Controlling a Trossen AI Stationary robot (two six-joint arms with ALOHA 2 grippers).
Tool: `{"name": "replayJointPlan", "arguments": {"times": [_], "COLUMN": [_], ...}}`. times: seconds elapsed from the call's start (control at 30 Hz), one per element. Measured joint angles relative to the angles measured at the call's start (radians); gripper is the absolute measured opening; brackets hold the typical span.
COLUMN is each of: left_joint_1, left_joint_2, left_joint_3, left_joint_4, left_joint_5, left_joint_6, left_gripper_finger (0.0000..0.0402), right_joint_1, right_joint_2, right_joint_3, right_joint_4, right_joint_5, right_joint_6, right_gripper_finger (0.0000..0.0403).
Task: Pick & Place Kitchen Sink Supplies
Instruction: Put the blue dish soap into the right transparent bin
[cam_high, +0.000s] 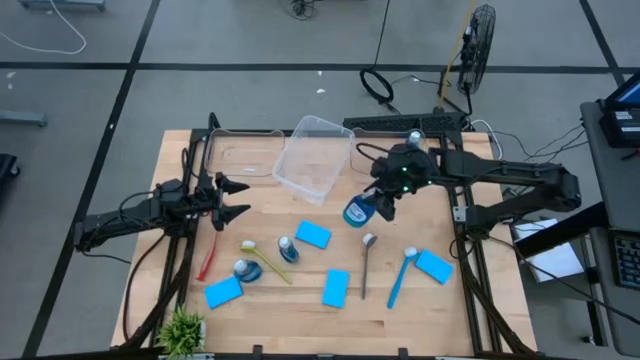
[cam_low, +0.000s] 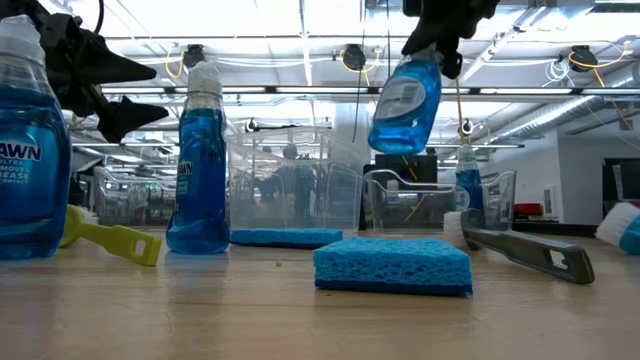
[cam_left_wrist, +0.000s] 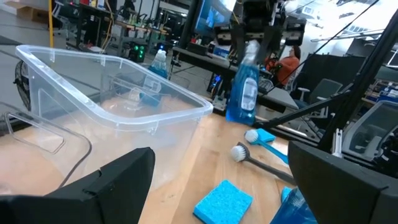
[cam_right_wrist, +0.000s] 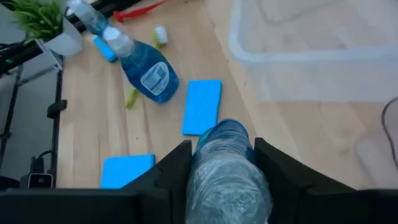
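Jaws of the right gripper (cam_high: 384, 203) clamp a blue bottle (cam_high: 358, 211) aloft beside the clear bin (cam_high: 315, 157), apparently for dropping in; left gripper (cam_high: 243, 198) waits, jaws apart.

Four small blue bottles show in the high view: one lifted (cam_high: 357, 211), one upright behind the clear bin (cam_high: 414, 137), and two standing (cam_high: 287, 249) (cam_high: 243, 270) on the bench (cam_high: 300, 310). Four flat blue sponges lie on the wood (cam_high: 313, 235) (cam_high: 336, 287) (cam_high: 223, 292) (cam_high: 434, 266). Four long-handled brushes: one red (cam_high: 207, 258), one yellow (cam_high: 266, 262), one blue (cam_high: 399, 277), one grey. Three clear plastic bins (cam_high: 315, 160) (cam_high: 240, 160). One small green plant (cam_high: 183, 326). Two dark arms.
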Motion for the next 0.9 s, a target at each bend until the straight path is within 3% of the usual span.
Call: {"name": "replayJointPlan", "arguments": {"times": [0.5,0.77,0.9], "left_joint_1": [0.0,0.0,0.0], "left_joint_2": [0.0,0.0,0.0], "left_joint_3": [0.0,0.0,0.0], "left_joint_4": [0.003,0.003,0.003], "left_joint_5": [0.0,0.0,0.0], "left_joint_6": [-0.001,-0.002,-0.002], "left_gripper_finger": [0.0365,0.0365,0.0365], "right_joint_1": [0.0,0.0,-0.009], "right_joint_2": [-0.045,-0.045,-0.045], "right_joint_3": [0.0,0.0,0.0], "right_joint_4": [0.005,0.007,0.009], "right_joint_5": [0.003,0.141,0.13], "right_joint_6": [-0.016,0.208,0.318], "right_gripper_finger": [0.0136,0.0136,0.0136]}}
